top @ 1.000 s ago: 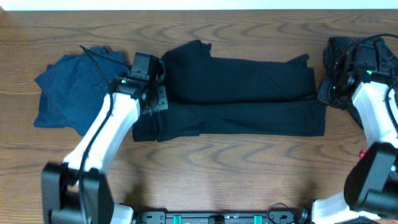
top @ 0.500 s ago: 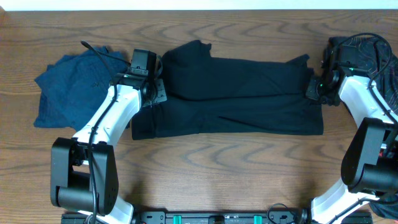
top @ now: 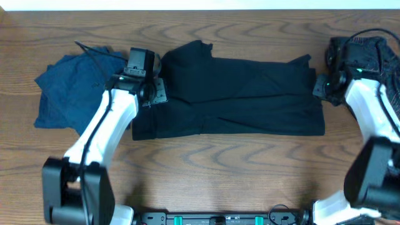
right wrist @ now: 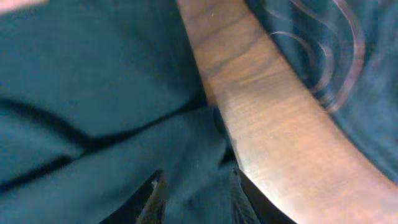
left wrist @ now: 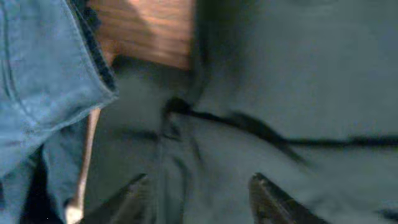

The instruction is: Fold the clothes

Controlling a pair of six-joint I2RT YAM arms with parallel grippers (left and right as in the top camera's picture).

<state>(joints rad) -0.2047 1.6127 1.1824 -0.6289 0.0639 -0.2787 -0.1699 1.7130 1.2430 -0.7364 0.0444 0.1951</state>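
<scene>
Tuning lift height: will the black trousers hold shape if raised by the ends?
Probably floppy: the black trousers lie flat with soft creases, so the middle should sag. Cloth bunches at the right tool, so pushing likely crumples it.

Black trousers (top: 237, 94) lay folded lengthwise mid-bench. Crumpled navy pieces (top: 69, 94) sat near the left edge, a wavy-lined black piece (top: 382, 59) by the far-right corner.

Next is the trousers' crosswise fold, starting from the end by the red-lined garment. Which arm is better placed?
Right, most likely. The right gripper sits at that end of the black trousers, with fabric below its fingers. The left gripper is at the far end, beside the navy piece.
</scene>
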